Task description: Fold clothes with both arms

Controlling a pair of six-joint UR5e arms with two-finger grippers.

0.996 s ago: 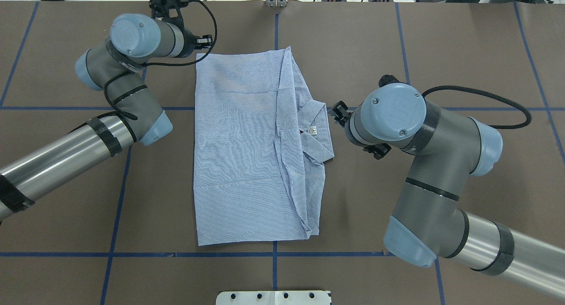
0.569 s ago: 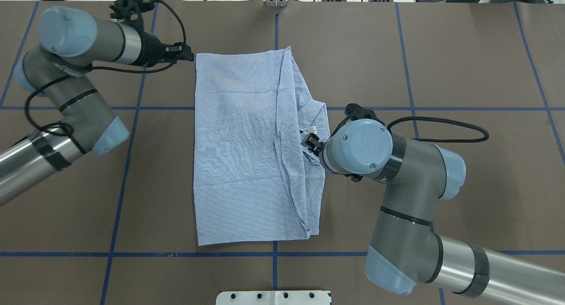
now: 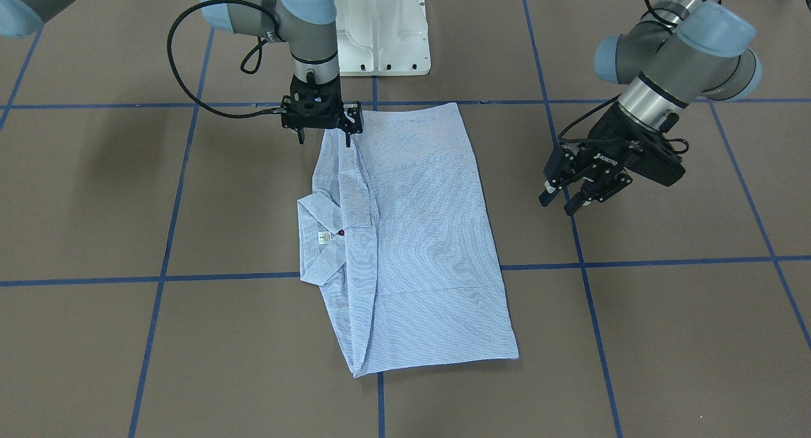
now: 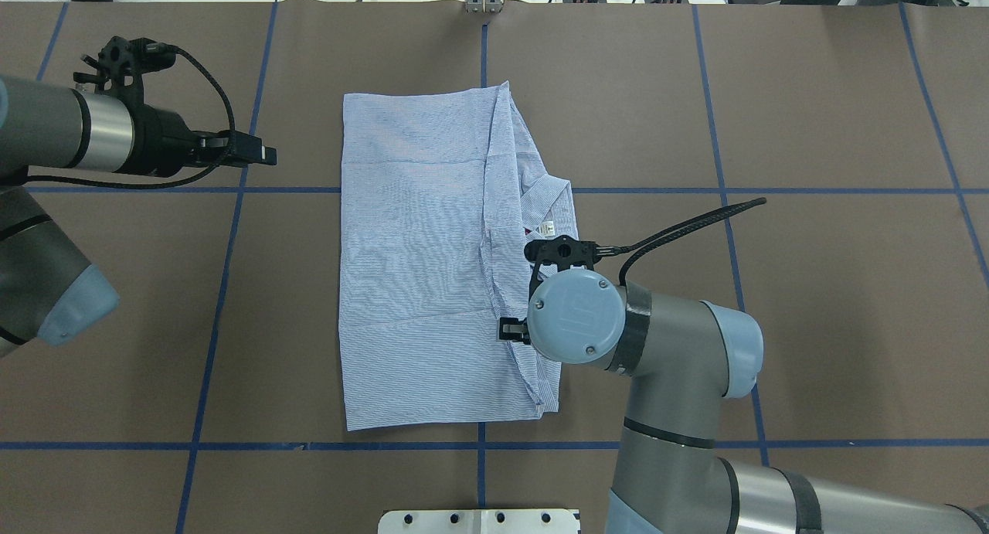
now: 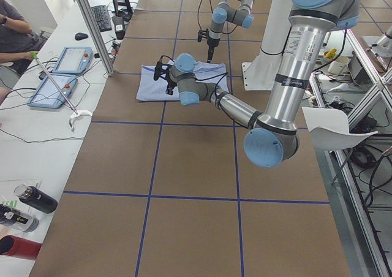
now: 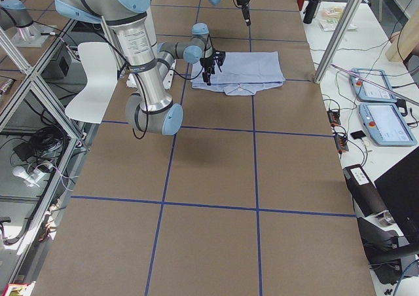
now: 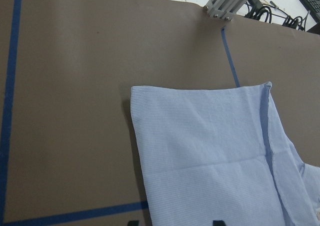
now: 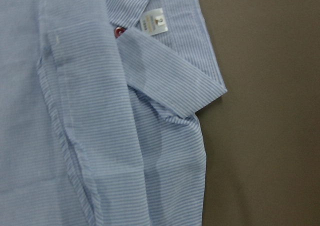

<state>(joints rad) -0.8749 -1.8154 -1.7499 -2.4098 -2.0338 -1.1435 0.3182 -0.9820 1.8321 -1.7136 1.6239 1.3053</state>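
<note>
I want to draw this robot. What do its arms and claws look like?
The left arm and right arm are round tubes, shiny silver and dull grey, with pale blue caps on the joints. A black cable loops beside each wrist. The left claw and right claw are black, each with two thin fingers; the left has small white letters.
</note>
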